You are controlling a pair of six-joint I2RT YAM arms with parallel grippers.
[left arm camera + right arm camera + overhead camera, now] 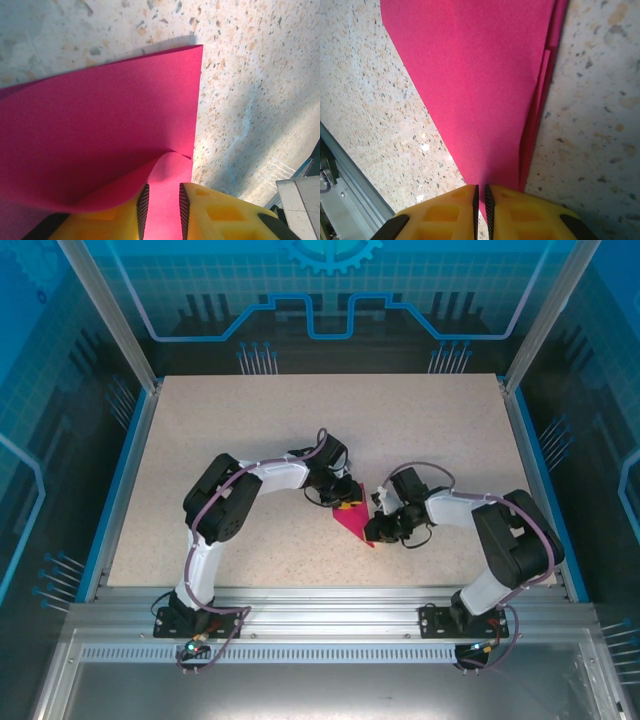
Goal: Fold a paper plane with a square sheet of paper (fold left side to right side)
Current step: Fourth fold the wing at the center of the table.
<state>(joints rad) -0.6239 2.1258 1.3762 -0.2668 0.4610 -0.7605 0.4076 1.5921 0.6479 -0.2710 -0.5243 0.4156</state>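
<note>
Top external view: the paper plane (352, 521) lies on the table (250, 420) near its middle, between both arms. The right gripper (480, 192) is pressed together on its pointed end. The left gripper (161, 192) has its fingers slightly apart around a curled flap; whether it pinches, I cannot tell.

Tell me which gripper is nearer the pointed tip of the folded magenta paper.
Right. The right gripper pinches that tip; the left gripper is at the paper's wide end.
</note>
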